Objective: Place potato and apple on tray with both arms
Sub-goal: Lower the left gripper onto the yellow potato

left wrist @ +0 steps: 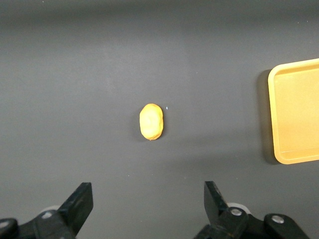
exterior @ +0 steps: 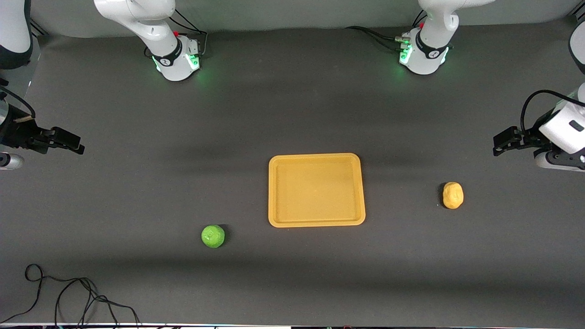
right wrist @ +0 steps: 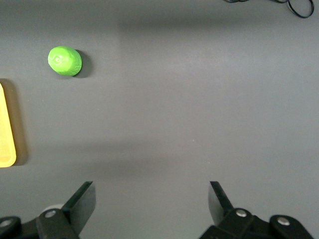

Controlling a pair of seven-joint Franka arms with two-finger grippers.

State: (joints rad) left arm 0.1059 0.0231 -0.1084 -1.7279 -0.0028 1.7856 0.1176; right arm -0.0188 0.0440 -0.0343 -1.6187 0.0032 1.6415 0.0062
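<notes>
From the front camera, the flat rectangular yellow-orange plastic tray (exterior: 316,190) with its low raised rim lies on the dark grey desk (exterior: 137,192) with nothing on it. The small round bright green apple (exterior: 213,236) sits on the desk toward my right arm's end, a little nearer to the camera than the tray and clear of its rim. The lumpy yellow-tan oval potato (exterior: 453,195) sits toward my left arm's end, level with the tray and well apart from it. My right pincer (exterior: 68,142) hangs in the air at its own end of the desk, well apart from the apple. My left pincer (exterior: 502,142) hangs over the desk at its end, near the potato but not above it. A loose black cable (exterior: 68,297) curls on the desk at the edge nearest the camera.

Through my left wrist camera, my left pincer (left wrist: 148,206) stands wide, both black fingers (left wrist: 79,201) apart with nothing between them. The potato (left wrist: 151,121) lies on the bare desk ahead of the gap, untouched, and one end of the tray (left wrist: 294,119) shows off to the side.

Through my right wrist camera, my right pincer (right wrist: 152,204) is likewise spread wide and holding nothing. The apple (right wrist: 65,60) lies well ahead and off to one side of the gap, just beside a sliver of the tray's rim (right wrist: 7,144).
</notes>
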